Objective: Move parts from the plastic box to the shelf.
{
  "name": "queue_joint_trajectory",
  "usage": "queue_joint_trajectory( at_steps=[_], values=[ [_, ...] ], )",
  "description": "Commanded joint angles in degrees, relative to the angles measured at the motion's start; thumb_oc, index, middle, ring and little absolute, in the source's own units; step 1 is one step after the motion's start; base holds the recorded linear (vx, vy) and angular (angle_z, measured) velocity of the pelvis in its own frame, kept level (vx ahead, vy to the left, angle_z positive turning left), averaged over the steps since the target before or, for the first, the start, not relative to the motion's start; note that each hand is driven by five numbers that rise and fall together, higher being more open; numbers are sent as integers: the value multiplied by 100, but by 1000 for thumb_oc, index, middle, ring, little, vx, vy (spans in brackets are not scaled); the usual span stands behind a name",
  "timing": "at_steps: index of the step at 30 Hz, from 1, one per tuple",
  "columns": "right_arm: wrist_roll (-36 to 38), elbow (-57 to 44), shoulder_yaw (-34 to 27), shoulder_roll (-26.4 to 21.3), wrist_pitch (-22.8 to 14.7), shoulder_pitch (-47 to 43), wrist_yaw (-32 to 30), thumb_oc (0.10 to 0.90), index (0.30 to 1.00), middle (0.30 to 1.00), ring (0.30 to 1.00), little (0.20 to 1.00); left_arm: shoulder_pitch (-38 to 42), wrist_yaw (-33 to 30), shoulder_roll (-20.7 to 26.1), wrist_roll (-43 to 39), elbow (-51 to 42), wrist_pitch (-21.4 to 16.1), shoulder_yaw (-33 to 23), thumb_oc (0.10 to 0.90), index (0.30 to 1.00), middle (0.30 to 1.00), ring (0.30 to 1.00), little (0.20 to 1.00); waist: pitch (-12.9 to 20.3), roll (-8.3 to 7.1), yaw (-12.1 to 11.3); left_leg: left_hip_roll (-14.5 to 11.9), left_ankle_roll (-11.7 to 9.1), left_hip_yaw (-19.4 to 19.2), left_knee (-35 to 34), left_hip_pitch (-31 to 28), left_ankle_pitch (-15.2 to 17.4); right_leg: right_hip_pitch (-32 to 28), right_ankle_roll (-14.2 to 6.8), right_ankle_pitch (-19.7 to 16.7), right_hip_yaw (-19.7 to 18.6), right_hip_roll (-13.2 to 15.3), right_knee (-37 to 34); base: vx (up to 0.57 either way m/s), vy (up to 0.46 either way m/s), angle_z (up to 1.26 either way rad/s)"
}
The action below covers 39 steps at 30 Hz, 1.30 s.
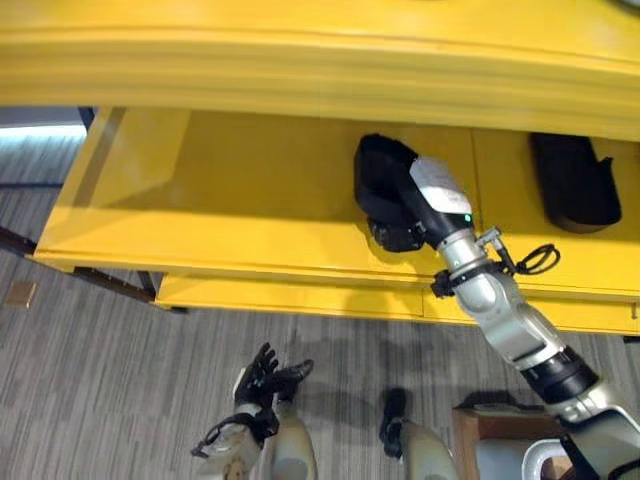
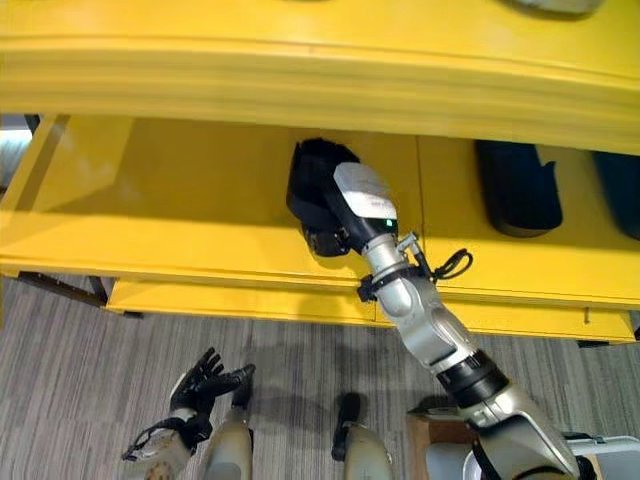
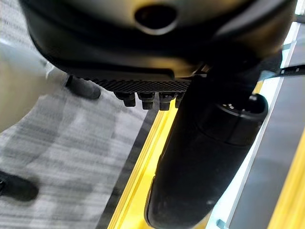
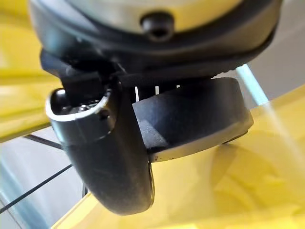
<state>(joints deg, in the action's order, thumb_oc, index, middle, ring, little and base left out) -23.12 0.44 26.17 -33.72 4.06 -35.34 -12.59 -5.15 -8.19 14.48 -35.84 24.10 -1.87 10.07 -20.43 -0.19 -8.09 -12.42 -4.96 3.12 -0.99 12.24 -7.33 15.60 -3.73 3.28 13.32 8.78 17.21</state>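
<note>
Above the yellow shelf (image 1: 250, 190) the black part (image 1: 382, 180) is held in the right hand (image 1: 398, 232), thumb beside it; the left hand (image 1: 268, 378) hangs low over the floor, fingers relaxed

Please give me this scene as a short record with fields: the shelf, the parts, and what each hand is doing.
shelf: yellow shelf, open tier at the height of the right arm
part in hand: black part held in the right hand, above the shelf surface
right hand: reached into the shelf, thumb against the part's side in its wrist view; fingers hidden behind the part
other parts: black part on the right already lying on the same tier
left hand: left hand low over the grey floor, fingers relaxed, holding nothing
</note>
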Motion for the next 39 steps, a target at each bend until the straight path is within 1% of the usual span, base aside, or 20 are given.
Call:
queue_joint_trajectory(
  at_steps=[1, 4, 8, 9, 13, 15, 16, 17, 20, 22, 26, 28, 35, 39],
  values=[
    [0, 103, 50, 160, -111, -982, -250, 400, 300, 300, 300, 300, 89, 40, 387, -189, -675, -505, 150, 900, 1000, 1000, 1000, 1000, 44, -163, -171, -263, -179, 26, -78, -238, -100, -80, -264, -619, -95, 553, -207, -42, 69, 12],
    [-3, 313, 83, 148, -60, -1105, -270, 400, 300, 300, 300, 300, 132, 38, 428, -207, -705, -522, 186, 900, 1000, 1000, 1000, 1000, -14, -167, -207, -230, -172, 56, -64, -156, -99, -40, -276, -660, -81, 589, -233, -10, 33, 18],
    [-16, 771, 152, -29, 44, -1397, -339, 400, 300, 300, 300, 300, 176, 30, 496, -230, -736, -580, 235, 900, 1000, 1000, 1000, 1000, -128, -172, -290, -167, -161, 102, -31, -8, -86, 27, -295, -729, -50, 653, -269, -14, 41, 6],
    [1, 1029, 180, -139, 95, -1592, -380, 400, 300, 300, 300, 300, 206, 32, 527, -246, -762, -601, 273, 900, 1000, 1000, 1000, 1000, -180, -193, -319, -140, -158, 115, -16, 56, -81, 52, -309, -761, -28, 682, -288, -16, 29, 6],
    [61, 1452, 233, -241, 189, -1905, -479, 400, 300, 300, 300, 300, 264, 20, 560, -282, -783, -636, 309, 900, 1000, 1000, 1000, 1000, -248, -211, -356, -106, -151, 126, -3, 116, -69, 83, -312, -805, -16, 703, -330, -6, 17, 5],
    [94, 1557, 238, -233, 205, -1981, -497, 400, 300, 300, 300, 300, 277, 17, 574, -284, -793, -640, 322, 900, 1000, 1000, 1000, 1000, -264, -216, -365, -103, -150, 126, 0, 129, -66, 88, -314, -820, -21, 711, -344, 0, 0, 0],
    [185, 1818, 245, -227, 237, -2129, -554, 400, 300, 300, 300, 300, 322, -8, 590, -311, -806, -661, 346, 900, 1000, 1000, 1000, 1000, -292, -222, -380, -83, -142, 122, 4, 144, -54, 111, -314, -841, -37, 722, -360, 0, 0, 0],
    [188, 1827, 250, -226, 234, -2138, -558, 400, 300, 300, 300, 300, 325, -8, 589, -311, -805, -662, 344, 900, 1000, 1000, 1000, 1000, -294, -222, -380, -81, -142, 121, 5, 145, -54, 113, -314, -842, -39, 723, -360, 0, 0, 0],
    [296, 2304, 351, -249, 295, -2381, -627, 400, 300, 300, 300, 300, 416, -42, 587, -370, -776, -689, 412, 900, 1000, 1000, 1000, 1000, -354, -217, -379, -52, -131, 105, 8, 157, -43, 148, -312, -857, -60, 733, -357, -7, 22, 0],
    [289, 2395, 370, -263, 303, -2417, -632, 400, 300, 300, 300, 300, 437, -47, 584, -382, -771, -698, 415, 900, 1000, 1000, 1000, 1000, -368, -217, -374, -48, -131, 98, 13, 156, -41, 150, -310, -862, -72, 736, -355, 0, 0, 0],
    [320, 2580, 371, -231, 323, -2392, -665, 400, 300, 300, 300, 300, 501, -79, 571, -411, -791, -710, 427, 900, 1000, 1000, 1000, 1000, -394, -217, -317, -61, -141, 70, 26, 143, -31, 180, -305, -866, -119, 719, -344, 0, 0, 0],
    [266, 2590, 369, -208, 348, -2327, -687, 400, 300, 300, 300, 300, 552, -112, 551, -422, -797, -701, 442, 900, 1000, 1000, 1000, 1000, -425, -223, -254, -76, -142, 47, 40, 125, -18, 217, -297, -864, -159, 698, -322, -16, 5, -1],
    [10, 2362, 212, -128, 362, -1774, -673, 400, 300, 300, 300, 300, 591, -116, 486, -417, -771, -693, 447, 900, 1000, 1000, 1000, 1000, -479, -210, -96, -124, -159, -25, 91, 88, 16, 272, -291, -841, -254, 662, -285, -21, -6, -8],
    [-9, 2312, 145, -127, 349, -1646, -712, 400, 300, 300, 300, 300, 599, -119, 493, -419, -762, -712, 443, 900, 1000, 1000, 1000, 1000, -490, -198, -46, -134, -165, -43, 88, 74, 16, 305, -295, -850, -285, 647, -276, -7, -4, -1]
  ],
)
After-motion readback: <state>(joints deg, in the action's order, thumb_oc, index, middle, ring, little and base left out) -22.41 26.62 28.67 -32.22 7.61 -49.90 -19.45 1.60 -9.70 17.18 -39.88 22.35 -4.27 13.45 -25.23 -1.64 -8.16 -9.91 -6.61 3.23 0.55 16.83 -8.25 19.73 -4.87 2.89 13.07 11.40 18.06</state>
